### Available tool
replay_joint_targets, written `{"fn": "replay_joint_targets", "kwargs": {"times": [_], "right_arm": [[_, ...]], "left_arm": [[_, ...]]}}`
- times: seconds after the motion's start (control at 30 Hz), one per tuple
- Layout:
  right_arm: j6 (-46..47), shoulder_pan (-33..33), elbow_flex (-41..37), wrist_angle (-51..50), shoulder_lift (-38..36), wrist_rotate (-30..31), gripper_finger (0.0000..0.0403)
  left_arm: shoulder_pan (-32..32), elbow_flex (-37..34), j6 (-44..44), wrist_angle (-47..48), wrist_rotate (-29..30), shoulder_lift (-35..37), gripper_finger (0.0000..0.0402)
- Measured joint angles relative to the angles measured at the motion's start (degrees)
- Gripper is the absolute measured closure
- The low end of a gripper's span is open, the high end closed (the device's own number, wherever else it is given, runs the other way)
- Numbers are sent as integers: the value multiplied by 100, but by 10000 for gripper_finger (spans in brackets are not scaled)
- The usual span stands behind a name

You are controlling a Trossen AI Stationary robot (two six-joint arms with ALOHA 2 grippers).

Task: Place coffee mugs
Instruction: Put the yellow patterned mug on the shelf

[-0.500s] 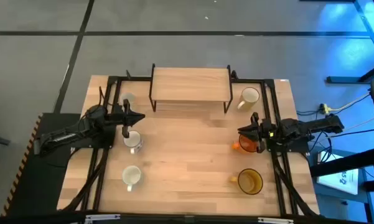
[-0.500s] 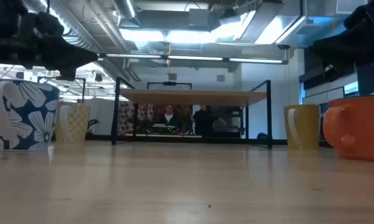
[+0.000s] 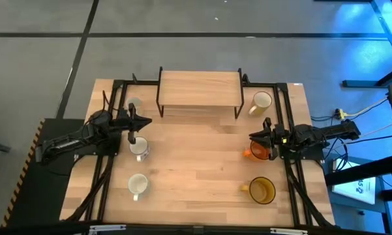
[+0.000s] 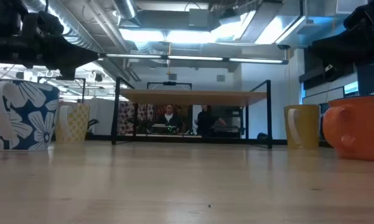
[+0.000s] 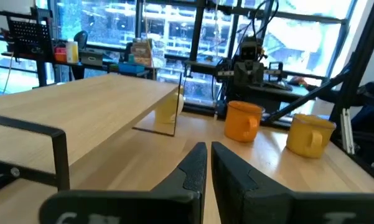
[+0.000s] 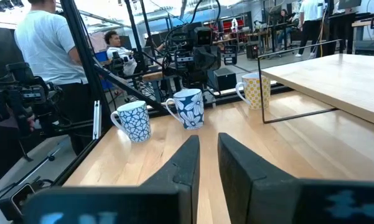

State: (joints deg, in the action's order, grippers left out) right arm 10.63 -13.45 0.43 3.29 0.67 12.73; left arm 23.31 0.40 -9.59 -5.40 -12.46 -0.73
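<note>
Two robot arms poised over a wooden table (image 3: pixel 196 163) of coffee mugs, none yet in hand.

A raised wooden shelf (image 3: pixel 199 88) stands at the table's far edge, between the arms. The left gripper (image 3: pixel 142 123) hovers just beyond the floral mug (image 3: pixel 139 147), its fingers (image 5: pixel 190 171) nearly together and empty; another white mug (image 3: pixel 137 185) sits nearer the front, a pale one (image 3: pixel 134 104) by the shelf's left leg. The right gripper (image 3: pixel 256 138) hangs above the orange mug (image 3: pixel 256 152), fingers (image 6: pixel 183 165) a narrow gap apart, holding nothing. The amber mug (image 3: pixel 261 190) lies near the front right, a cream mug (image 3: pixel 261 101) beside the shelf's right leg. The step appears to be the approach before a first pickup; each gripper would likely need to widen and descend onto a rim or handle.
</note>
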Motion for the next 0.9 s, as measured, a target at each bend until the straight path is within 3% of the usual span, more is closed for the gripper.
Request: {"fn": "replay_joint_targets", "kwargs": {"times": [0.27, 0.47, 0.67, 0.9], "right_arm": [[319, -2, 0, 271, 0, 67, 356], [1211, 0, -1, 297, -2, 414, 356], [1678, 0, -2, 351, -2, 1318, 356], [1681, -1, -2, 394, -2, 1776, 356]], "left_arm": [[-2, 0, -560, -1337, 82, 2, 384], [-1, 6, -982, -2486, 966, 1, 384], [0, 544, -1557, -1943, 2470, -257, 384], [7, 2093, -820, -486, 3451, -1646, 384]]}}
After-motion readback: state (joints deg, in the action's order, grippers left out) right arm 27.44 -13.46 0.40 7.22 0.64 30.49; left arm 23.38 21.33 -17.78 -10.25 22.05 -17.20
